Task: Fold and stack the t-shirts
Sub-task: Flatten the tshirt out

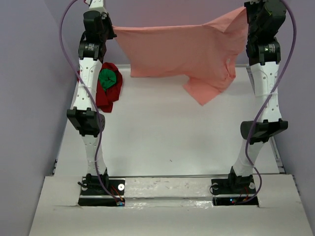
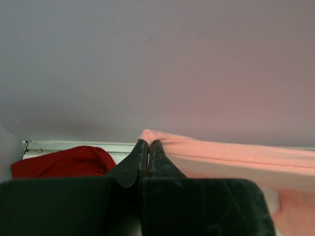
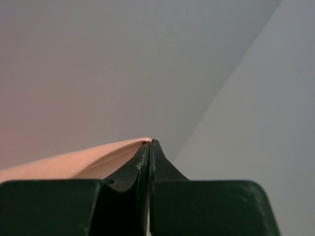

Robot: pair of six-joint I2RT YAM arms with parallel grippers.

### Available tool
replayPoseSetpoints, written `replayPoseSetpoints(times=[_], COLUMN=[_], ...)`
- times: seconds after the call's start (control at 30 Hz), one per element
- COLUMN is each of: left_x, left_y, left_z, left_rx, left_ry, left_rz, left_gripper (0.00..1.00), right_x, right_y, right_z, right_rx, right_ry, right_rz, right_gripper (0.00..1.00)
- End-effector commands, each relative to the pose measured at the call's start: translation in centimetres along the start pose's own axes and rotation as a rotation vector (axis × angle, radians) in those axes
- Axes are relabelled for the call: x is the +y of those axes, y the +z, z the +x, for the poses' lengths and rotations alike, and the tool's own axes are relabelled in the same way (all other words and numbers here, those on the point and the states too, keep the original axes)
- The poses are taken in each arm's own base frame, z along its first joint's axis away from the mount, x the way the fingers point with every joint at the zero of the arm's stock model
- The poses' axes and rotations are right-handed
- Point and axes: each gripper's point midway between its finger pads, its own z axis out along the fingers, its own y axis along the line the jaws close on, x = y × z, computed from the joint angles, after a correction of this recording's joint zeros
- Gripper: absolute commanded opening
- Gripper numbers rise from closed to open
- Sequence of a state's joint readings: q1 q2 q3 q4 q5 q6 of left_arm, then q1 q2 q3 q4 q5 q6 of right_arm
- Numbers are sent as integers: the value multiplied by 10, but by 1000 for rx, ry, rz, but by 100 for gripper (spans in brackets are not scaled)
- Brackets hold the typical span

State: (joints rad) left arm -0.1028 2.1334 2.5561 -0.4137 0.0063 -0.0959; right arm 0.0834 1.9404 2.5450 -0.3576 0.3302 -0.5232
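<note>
Hanging high between both raised arms, the salmon-pink t-shirt (image 1: 187, 54) was held stretched above the table (image 1: 162, 142), pinched tight at opposite edges by the left gripper (image 2: 148, 142) and the right gripper (image 3: 149, 142). The dark red t-shirt (image 1: 104, 98) and the green t-shirt (image 1: 108, 78) were left bunched together at the far left.

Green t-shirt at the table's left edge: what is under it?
The dark red t-shirt, crumpled, with the green t-shirt bunched on top. The left arm hides the pile's left side; anything beneath the red cloth is covered.
</note>
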Motion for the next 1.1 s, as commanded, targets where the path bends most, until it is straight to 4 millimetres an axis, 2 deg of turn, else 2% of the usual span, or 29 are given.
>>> replayPoseSetpoints(times=[0.0,0.07,0.17,0.2,0.23,0.27,0.3,0.33,0.4,0.43,0.47,0.53,0.57,0.6,0.63,0.67,0.7,0.73,0.77,0.8,0.83,0.87,0.93,0.97,1.0,1.03,1.07], left_x=[-6,-8,-8,-10,-12,-12,-13,-10,-14,-16,-22,-29,-30,-36,-38,-31,-35,-44,-44,-44,-53,-58,-65,-71,-71,-73,-69], left_y=[-37,-43,-45,-48,-47,-42,-40,-32,-27,-25,-24,-23,-21,-26,-29,-30,-43,-49,-62,-68,-78,-95,-115,-127,-144,-154,-162], left_z=[-78,-81,-77,-76,-71,-56,-50,-29,-12,-5,13,28,52,51,59,89,82,87,103,109,132,124,132,150,137,137,145], left_rx=[-198,-199,-183,-175,-160,-123,-109,-65,-26,-17,17,31,80,70,82,135,114,111,139,143,188,168,177,208,180,185,203], left_ry=[-4,-5,-7,-6,-3,-2,-2,-3,-11,-13,-19,-13,-24,-37,-46,-53,-64,-87,-94,-113,-107,-115,-120,-119,-139,-153,-152], left_rz=[35,40,42,50,69,68,66,55,59,59,57,55,53,65,67,22,20,33,21,-4,0,1,8,8,13,25,7], left_gripper=[0,0,0,0,0,0,0,0,0,0,0,0,0,0,0,0,0,0,0,0,0,0,0,0,0,0,0], right_x=[-16,-18,-12,-18,-5,-6,2,21,33,32,47,54,63,67,70,66,71,82,86,95,97,98,105,110,111,117,120], right_y=[-24,-30,-32,-39,-36,-42,-42,-37,-39,-44,-46,-52,-55,-59,-63,-70,-76,-86,-99,-109,-117,-132,-149,-159,-172,-186,-196], right_z=[-67,-70,-59,-60,-38,-35,-23,9,33,34,57,68,85,90,95,92,95,105,96,111,114,107,112,126,120,134,139], right_rx=[-181,-183,-148,-143,-87,-73,-44,24,59,50,99,120,157,170,182,180,195,227,222,269,284,278,303,344,351,404,424], right_ry=[130,137,132,139,130,143,146,131,150,163,171,189,205,217,227,247,291,300,322,303,295,302,316,311,357,374,385], right_rz=[-30,-40,-56,-45,-69,-74,-89,-113,-120,-121,-148,-167,-179,-190,-199,-191,-208,-234,-240,-250,-236,-223,-215,-203,-179,-172,-171], right_gripper=[0,0,0,0,0,0,0,0,0,0,0,0,0,0,0,0,0,0,0,0,0,0,0,0,0,0,0])
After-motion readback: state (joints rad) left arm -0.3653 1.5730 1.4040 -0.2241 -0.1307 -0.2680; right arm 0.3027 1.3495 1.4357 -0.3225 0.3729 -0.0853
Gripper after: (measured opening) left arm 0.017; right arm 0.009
